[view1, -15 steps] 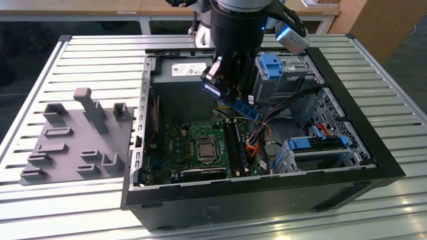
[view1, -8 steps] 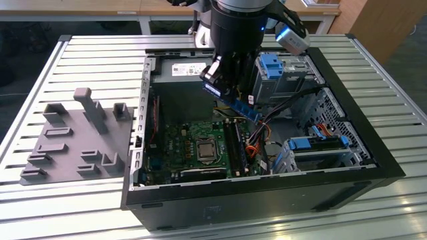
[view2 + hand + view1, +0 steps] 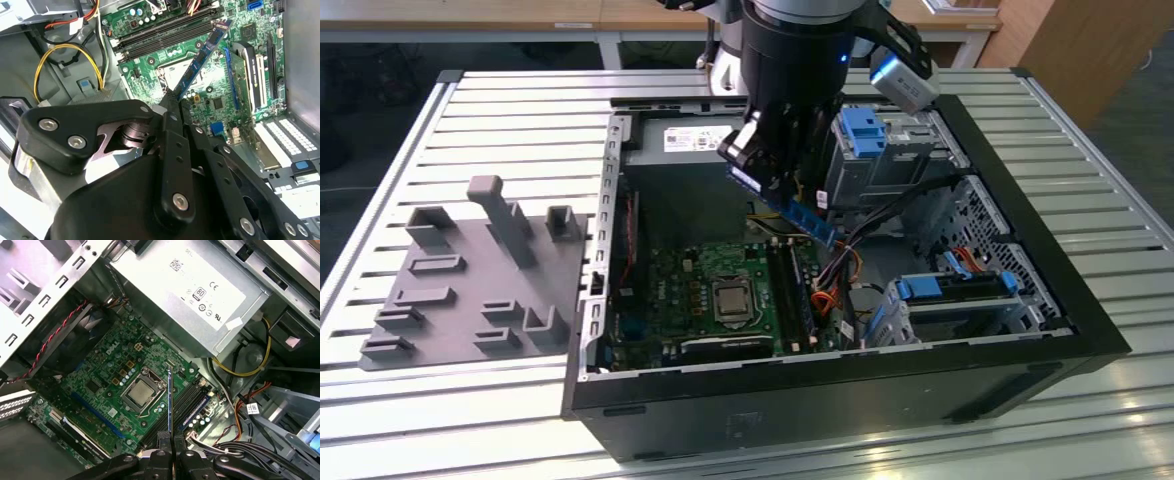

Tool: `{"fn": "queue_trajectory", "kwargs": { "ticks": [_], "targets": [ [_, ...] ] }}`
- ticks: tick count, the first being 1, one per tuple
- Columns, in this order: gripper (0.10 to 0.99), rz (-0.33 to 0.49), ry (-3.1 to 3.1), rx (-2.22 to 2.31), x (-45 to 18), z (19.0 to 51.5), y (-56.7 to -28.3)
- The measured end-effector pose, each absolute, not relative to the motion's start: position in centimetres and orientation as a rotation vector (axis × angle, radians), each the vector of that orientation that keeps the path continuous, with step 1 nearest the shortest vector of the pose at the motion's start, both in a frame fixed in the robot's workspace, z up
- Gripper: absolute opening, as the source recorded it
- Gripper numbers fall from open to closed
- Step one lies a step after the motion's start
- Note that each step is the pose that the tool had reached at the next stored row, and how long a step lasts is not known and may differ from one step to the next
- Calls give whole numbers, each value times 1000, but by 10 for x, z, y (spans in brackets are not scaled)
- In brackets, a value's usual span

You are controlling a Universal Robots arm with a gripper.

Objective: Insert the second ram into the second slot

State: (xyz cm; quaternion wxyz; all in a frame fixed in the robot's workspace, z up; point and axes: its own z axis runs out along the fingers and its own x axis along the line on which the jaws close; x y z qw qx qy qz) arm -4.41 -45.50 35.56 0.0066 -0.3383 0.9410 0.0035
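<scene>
My gripper point(image 3: 781, 170) is shut on the second ram point(image 3: 803, 215), a thin blue circuit stick held tilted in the air inside the open computer case. In the second wrist view the stick point(image 3: 202, 55) juts out from the fingertips point(image 3: 176, 107) over the green motherboard point(image 3: 220, 100). In the first wrist view it appears edge-on point(image 3: 170, 400), hanging above the row of dark memory slots point(image 3: 186, 399) beside the processor socket point(image 3: 142, 392). It is apart from the slots. A blue strip point(image 3: 199, 409) lies along the outermost slot.
The black case wall point(image 3: 854, 380) surrounds the board. A silver power supply point(image 3: 200, 285) sits at one end. Blue drive-bay tabs point(image 3: 861, 130) and cable bundles point(image 3: 65, 55) crowd the drive side. A grey fixture plate point(image 3: 467, 270) lies at the exterior view's left.
</scene>
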Motion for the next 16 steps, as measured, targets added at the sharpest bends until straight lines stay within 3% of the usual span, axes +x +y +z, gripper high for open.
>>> {"fn": "queue_trajectory", "kwargs": {
  "ticks": [16],
  "targets": [
    [137, 10, 2988, -927, -44, 356, -455]
  ]
}}
